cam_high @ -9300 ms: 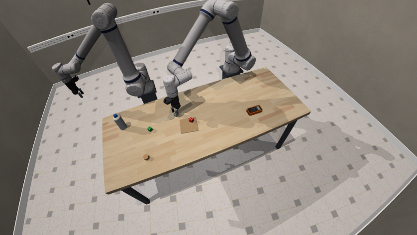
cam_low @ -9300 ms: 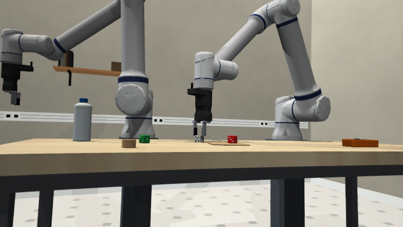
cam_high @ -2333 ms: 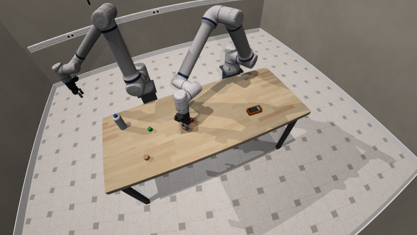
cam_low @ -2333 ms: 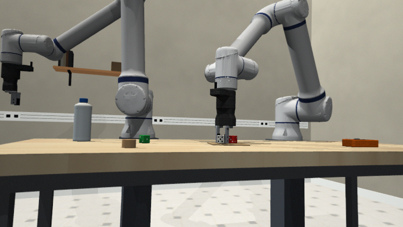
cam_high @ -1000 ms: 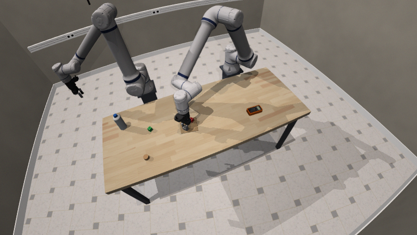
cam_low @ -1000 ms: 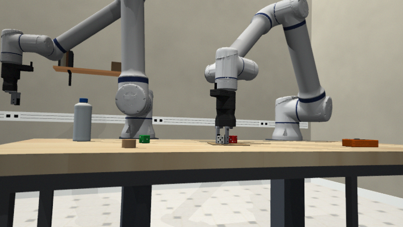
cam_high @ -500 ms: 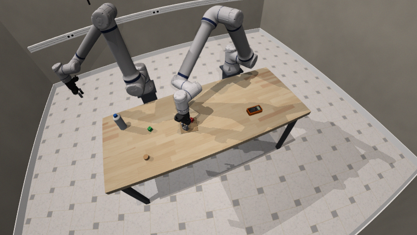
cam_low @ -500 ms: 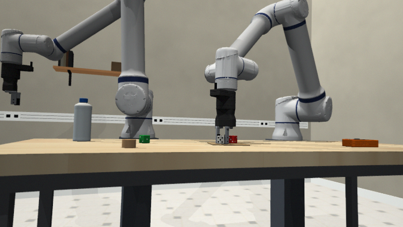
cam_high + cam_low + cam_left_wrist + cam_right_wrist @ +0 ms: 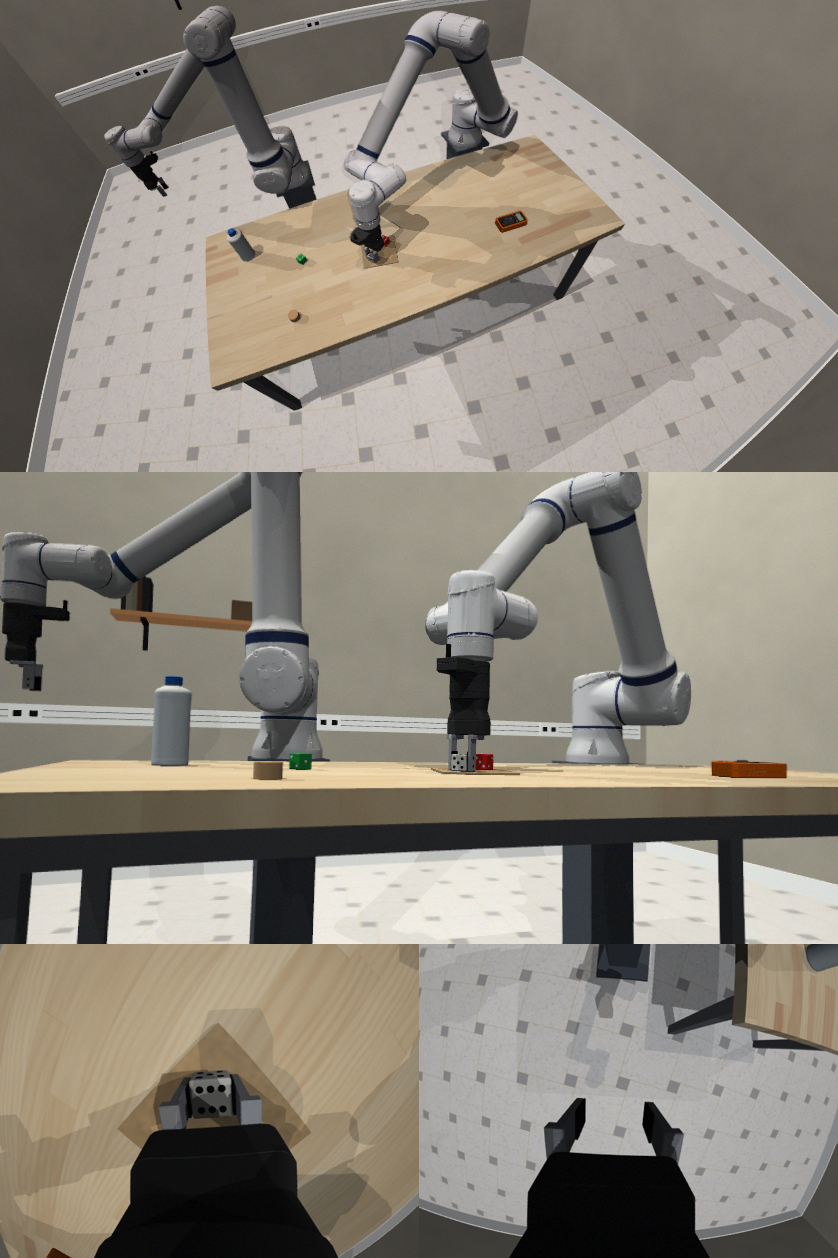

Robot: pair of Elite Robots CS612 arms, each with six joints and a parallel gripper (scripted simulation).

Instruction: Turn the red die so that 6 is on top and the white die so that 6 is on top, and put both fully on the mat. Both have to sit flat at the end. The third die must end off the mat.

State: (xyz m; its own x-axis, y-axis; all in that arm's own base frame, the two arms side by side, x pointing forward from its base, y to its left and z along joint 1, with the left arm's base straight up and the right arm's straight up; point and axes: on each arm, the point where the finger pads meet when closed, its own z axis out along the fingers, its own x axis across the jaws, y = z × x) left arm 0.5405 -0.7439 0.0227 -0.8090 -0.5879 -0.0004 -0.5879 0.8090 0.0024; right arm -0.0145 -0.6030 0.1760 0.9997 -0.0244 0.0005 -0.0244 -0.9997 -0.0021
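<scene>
White die: located on the mat, apparently flat, with six pips showing on its upper face in the left wrist view. The left gripper is clamped on it, the pads flush with two opposite sides. The right gripper stands with fingers wide apart, away from the work and holding nothing.

Red die: close by the white die, near the rear of the mat. Its top face cannot be read, and whether it sits fully on the mat cannot be confirmed. Green die: off the mat, as required.

Step in hand, as judged: final setting-down of the white die. The next move calls for parting the left fingers evenly, then a straight lift. Sideways drift could tip the white die or nudge the red one; the red die's top face merits checking afterwards.
</scene>
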